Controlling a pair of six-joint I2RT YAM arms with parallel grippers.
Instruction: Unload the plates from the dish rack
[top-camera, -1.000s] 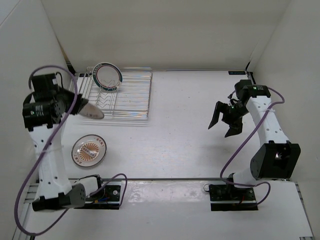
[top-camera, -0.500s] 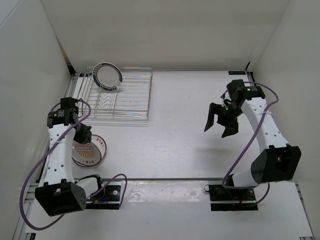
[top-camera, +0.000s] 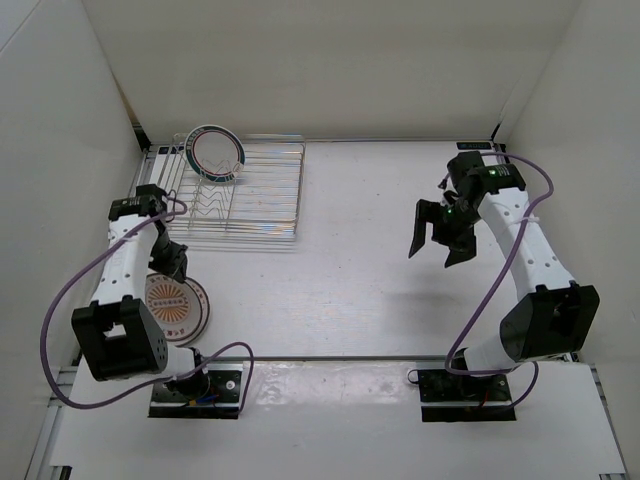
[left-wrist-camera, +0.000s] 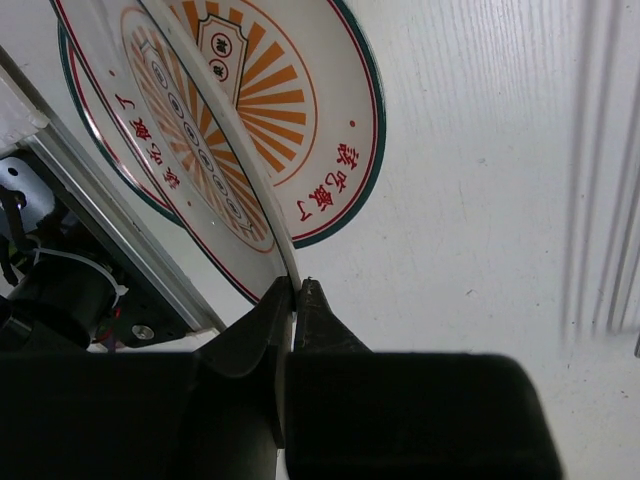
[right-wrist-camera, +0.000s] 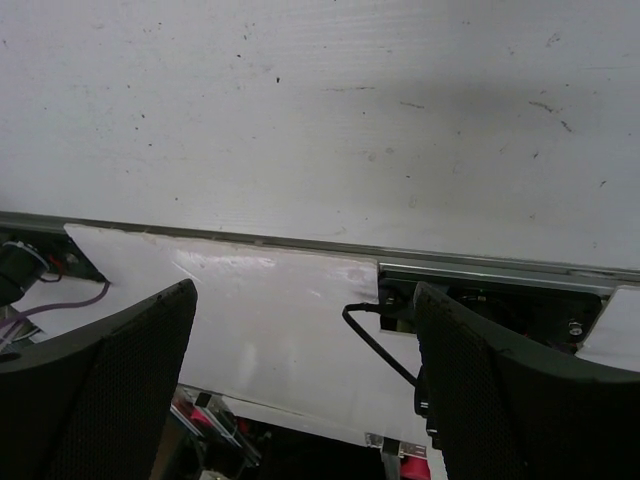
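**Q:** Where do the plates stand?

**A:** On the white counter (top-camera: 380, 250), the dish rack (top-camera: 250, 195) sits far left, with one teal-rimmed plate (top-camera: 217, 153) upright at its back corner. Near the front-left edge a sunburst plate (left-wrist-camera: 310, 120) lies flat. My left fingers (left-wrist-camera: 305, 300) pinch the rim of a second sunburst plate (left-wrist-camera: 200, 150), tilted over it.

**Q:** And your right side?

**A:** My right fingers (right-wrist-camera: 100, 380) are spread wide, holding nothing, well apart from the rack.

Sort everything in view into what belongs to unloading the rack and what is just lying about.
Part of the job:
dish rack
teal-ringed plate standing in it
sunburst plate pinched by the left gripper
second sunburst plate flat beneath it
right gripper, open and empty

Just there:
purple cables
circuit boards by the arm bases
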